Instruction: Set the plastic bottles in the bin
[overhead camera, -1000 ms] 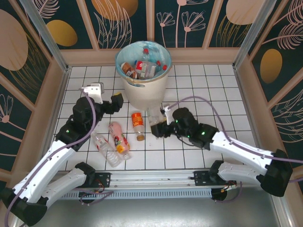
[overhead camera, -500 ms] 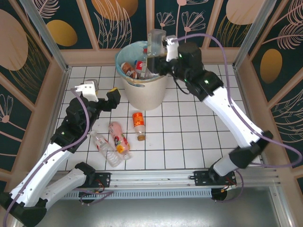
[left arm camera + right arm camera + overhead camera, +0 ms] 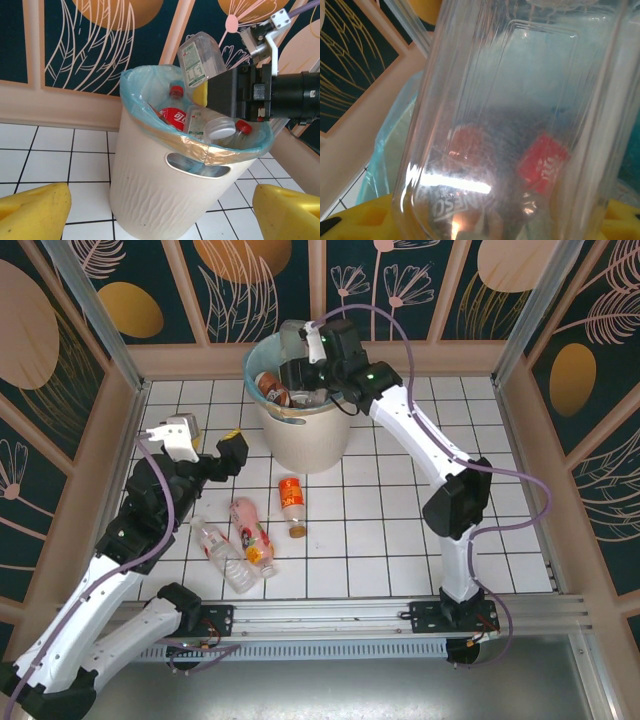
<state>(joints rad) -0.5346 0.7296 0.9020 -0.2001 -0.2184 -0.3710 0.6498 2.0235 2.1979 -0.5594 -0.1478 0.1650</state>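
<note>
We see the right fingers [image 3: 360, 220] pinching a clear bottle [image 3: 200, 59], which is tilted just above the rim of the bin [image 3: 150, 185]. The bag-lined bin holds several bottles with red and white caps. Our left fingers [image 3: 31, 215] are spread wide with nothing between them, near the bin's left side above the counter [image 3: 400, 540]. Three more lie on the tiles by that arm: an orange-labelled bottle [image 3: 291, 502], a pink-labelled bottle [image 3: 250, 530] and, just beside it, a third bottle [image 3: 225, 558].
</note>
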